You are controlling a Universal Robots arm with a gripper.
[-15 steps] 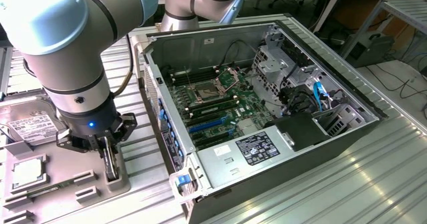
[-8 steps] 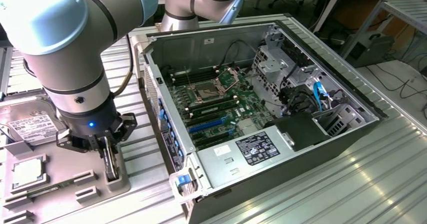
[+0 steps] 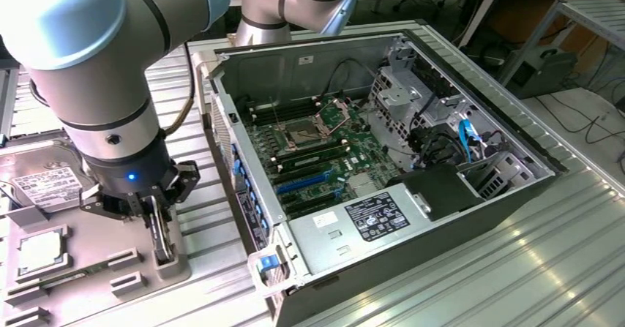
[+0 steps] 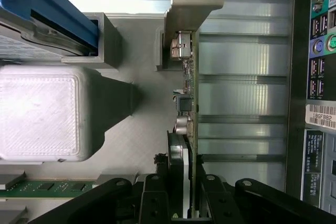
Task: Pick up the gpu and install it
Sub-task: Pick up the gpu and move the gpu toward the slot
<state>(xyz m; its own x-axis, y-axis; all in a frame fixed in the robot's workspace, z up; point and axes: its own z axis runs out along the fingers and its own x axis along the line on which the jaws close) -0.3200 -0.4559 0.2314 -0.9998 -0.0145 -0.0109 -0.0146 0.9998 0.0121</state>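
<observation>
The gpu (image 3: 161, 238) is a thin dark card standing on edge over the grey tray (image 3: 98, 268) at the exterior view's left. My gripper (image 3: 154, 217) comes down on it from above. In the wrist view the gpu (image 4: 190, 93) shows edge-on, with its silver bracket (image 4: 189, 3) at the far end beside a grey holder block and its round fan part (image 4: 176, 156) close to the fingers. My gripper (image 4: 185, 187) is shut on the gpu, one black finger on each face. I cannot tell whether the card still rests in the tray.
The open computer case (image 3: 508, 144) lies on its side at the exterior view's right, with the motherboard (image 3: 312, 151) exposed and its port panel (image 4: 317, 51) beside the tray. The tray also holds a labelled hard drive (image 3: 44, 184), a square silver chip (image 3: 39, 250) and a memory stick (image 4: 47, 187).
</observation>
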